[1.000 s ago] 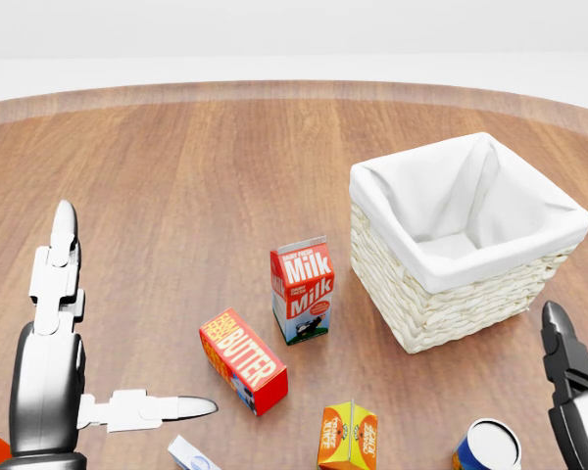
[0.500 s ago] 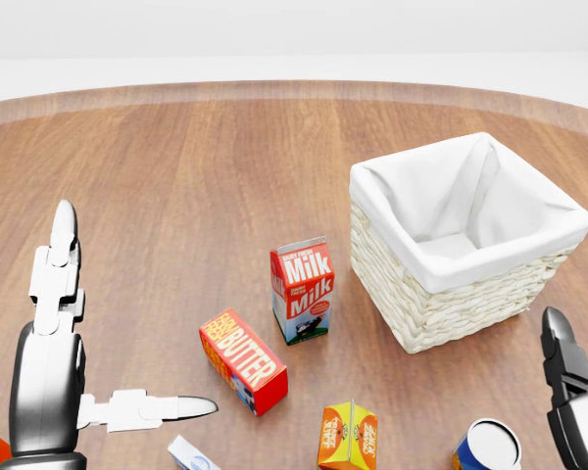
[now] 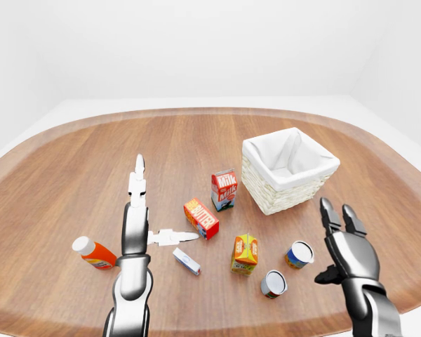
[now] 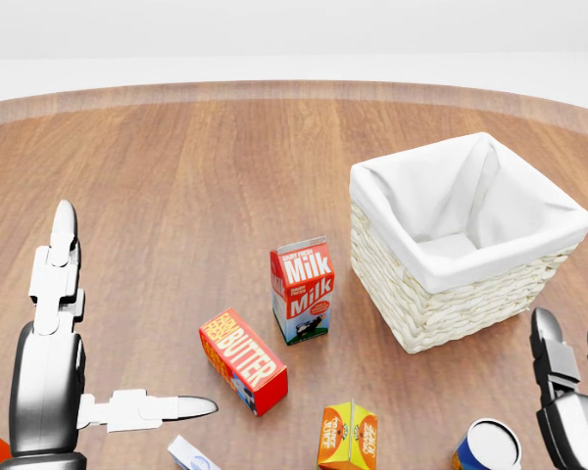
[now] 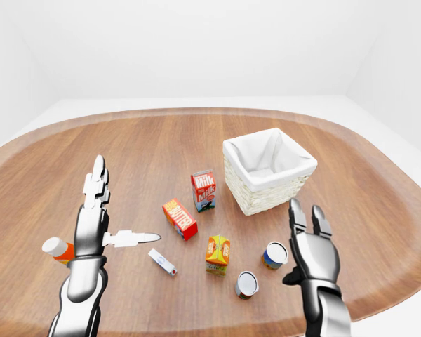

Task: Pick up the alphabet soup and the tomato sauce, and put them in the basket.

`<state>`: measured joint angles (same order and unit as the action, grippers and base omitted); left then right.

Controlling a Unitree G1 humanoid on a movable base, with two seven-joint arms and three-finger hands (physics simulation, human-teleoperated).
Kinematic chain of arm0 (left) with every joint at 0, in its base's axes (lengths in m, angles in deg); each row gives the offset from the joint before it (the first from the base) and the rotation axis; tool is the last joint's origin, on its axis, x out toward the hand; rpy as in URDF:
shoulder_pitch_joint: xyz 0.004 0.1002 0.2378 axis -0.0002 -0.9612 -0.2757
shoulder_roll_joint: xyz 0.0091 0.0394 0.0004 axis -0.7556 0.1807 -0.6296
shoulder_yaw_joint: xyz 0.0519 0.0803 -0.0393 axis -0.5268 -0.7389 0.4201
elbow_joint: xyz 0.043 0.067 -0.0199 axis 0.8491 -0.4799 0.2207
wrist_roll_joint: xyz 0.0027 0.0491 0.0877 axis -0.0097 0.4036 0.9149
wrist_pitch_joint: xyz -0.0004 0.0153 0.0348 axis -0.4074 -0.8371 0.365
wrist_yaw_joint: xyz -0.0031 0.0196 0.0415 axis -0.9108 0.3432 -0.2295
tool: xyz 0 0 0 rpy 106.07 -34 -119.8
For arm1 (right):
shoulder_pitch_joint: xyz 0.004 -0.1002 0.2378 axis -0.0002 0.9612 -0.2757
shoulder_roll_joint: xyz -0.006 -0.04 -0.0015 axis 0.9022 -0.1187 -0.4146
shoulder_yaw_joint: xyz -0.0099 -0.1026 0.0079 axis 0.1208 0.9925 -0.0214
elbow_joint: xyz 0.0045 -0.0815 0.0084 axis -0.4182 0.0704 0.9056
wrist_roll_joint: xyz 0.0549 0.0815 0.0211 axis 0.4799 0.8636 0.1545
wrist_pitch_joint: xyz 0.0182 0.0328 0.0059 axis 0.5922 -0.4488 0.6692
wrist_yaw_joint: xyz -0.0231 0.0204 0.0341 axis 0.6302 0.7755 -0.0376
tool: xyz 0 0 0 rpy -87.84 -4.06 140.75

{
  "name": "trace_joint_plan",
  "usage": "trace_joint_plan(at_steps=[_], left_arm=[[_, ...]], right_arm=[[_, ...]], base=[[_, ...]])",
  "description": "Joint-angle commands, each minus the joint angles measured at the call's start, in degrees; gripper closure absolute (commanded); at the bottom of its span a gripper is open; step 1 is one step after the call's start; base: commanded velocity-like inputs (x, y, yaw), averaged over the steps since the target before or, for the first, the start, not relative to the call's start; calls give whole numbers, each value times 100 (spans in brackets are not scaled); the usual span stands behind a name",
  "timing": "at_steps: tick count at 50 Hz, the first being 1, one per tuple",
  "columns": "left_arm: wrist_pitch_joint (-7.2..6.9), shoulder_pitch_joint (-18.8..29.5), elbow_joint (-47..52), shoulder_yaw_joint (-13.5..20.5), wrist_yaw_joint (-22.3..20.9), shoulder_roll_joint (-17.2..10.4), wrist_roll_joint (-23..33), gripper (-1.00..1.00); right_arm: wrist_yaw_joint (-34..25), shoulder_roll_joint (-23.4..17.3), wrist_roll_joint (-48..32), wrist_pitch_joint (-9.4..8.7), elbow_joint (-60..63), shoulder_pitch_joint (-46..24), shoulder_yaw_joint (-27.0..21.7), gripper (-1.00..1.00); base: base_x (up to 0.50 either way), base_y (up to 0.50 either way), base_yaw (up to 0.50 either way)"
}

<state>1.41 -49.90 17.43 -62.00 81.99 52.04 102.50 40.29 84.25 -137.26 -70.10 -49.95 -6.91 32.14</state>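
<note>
On the round wooden table [image 3: 70, 168] both cans stand upright near your right hand [image 3: 347, 247], its fingers spread and empty. Lower it over the blue-labelled can [image 3: 299, 254], then the grey one [image 3: 273, 283]. Labels are unreadable. The left hand [image 3: 142, 232] is splayed. The basket [image 3: 289, 170] sits just beyond.

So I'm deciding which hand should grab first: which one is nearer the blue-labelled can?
Right. The right hand hovers open just to the right of the blue-labelled can in the left-eye view; the left hand is far to its left, past the butter box.
</note>
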Motion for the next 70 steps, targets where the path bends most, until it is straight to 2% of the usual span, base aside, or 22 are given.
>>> trace_joint_plan(at_steps=[1, 23, 28, 70], left_arm=[[0, -6, 8, 0, 3, 5, 12, -100], [0, 21, -14, 16, -4, 3, -5, -100], [0, 21, -49, 18, 9, 3, -4, -100], [0, 7, -31, 13, -3, 2, 2, -100]], right_arm=[[250, -128, -201, 0, -241, -66, 119, -100], [708, -358, -528, 0, -690, -141, 404, -100], [981, -429, -693, 0, -977, -198, 516, -100], [1599, -710, -918, 0, -1797, -410, 940, -100]], base=[[0, 0, 0], [0, 0, 0], [0, 0, 0], [0, 0, 0]])
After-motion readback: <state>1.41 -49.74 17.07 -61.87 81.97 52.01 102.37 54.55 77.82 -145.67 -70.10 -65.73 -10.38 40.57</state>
